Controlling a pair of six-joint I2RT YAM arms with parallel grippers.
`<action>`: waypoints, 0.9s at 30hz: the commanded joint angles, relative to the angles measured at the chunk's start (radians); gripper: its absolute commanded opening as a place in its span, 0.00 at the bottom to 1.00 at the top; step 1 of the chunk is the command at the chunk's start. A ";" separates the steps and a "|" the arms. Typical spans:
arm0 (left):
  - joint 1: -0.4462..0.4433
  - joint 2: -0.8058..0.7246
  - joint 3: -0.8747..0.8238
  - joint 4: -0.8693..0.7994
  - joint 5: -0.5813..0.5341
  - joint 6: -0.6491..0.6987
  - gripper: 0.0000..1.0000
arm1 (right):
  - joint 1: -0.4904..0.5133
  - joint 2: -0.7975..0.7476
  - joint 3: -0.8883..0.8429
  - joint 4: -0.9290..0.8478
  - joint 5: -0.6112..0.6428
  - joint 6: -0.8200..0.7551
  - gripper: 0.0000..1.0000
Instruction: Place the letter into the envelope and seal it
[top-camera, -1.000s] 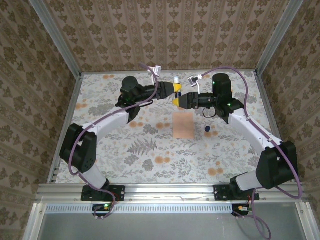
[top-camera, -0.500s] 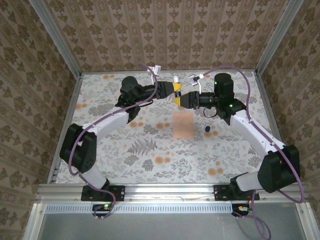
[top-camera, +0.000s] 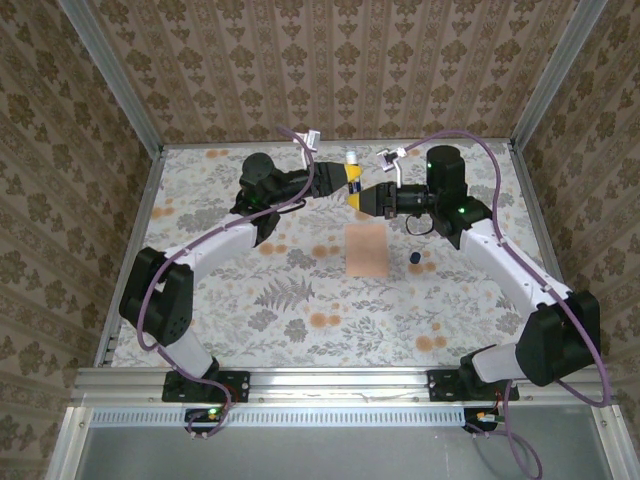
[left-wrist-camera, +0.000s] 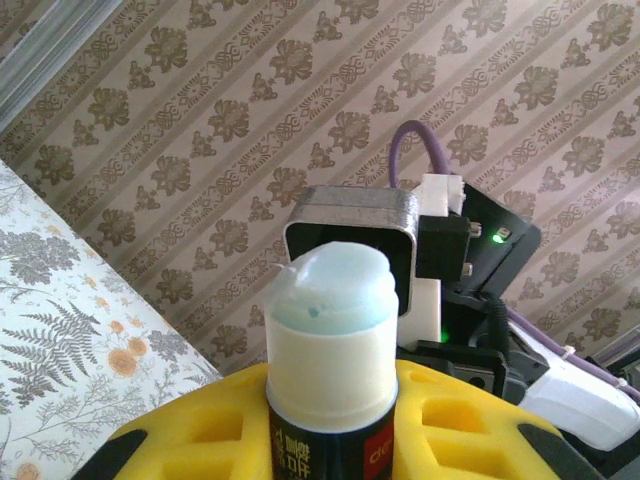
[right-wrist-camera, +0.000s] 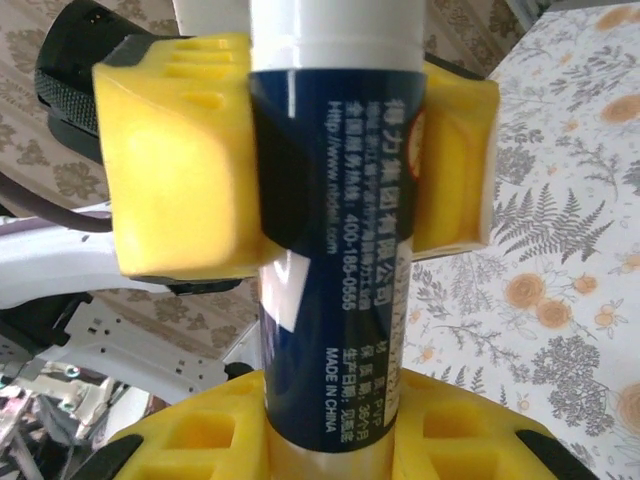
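You have the glue stick (top-camera: 351, 165) pinched from both sides over the far half of the table (top-camera: 250, 300). The left gripper (top-camera: 347, 180) is clamped on its body below the bared tip, and the right gripper (top-camera: 360, 200) is closed narrow on its lower end. The envelope (top-camera: 365, 250) lies flat toward the arm bases from both grippers, long axis running near to far. Your right gripper is the nearer, just beyond the envelope's far edge, so the stick has to come down and back to reach it.
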 joint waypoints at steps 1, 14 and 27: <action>-0.007 -0.007 0.005 -0.066 -0.034 0.036 0.00 | 0.054 -0.047 0.086 -0.157 0.160 -0.130 0.20; -0.129 -0.061 0.213 -0.830 -0.363 0.327 0.00 | 0.327 0.006 0.138 -0.245 0.836 -0.216 0.15; -0.215 -0.062 0.213 -0.910 -0.540 0.227 0.00 | 0.484 0.126 0.143 -0.193 1.109 -0.261 0.13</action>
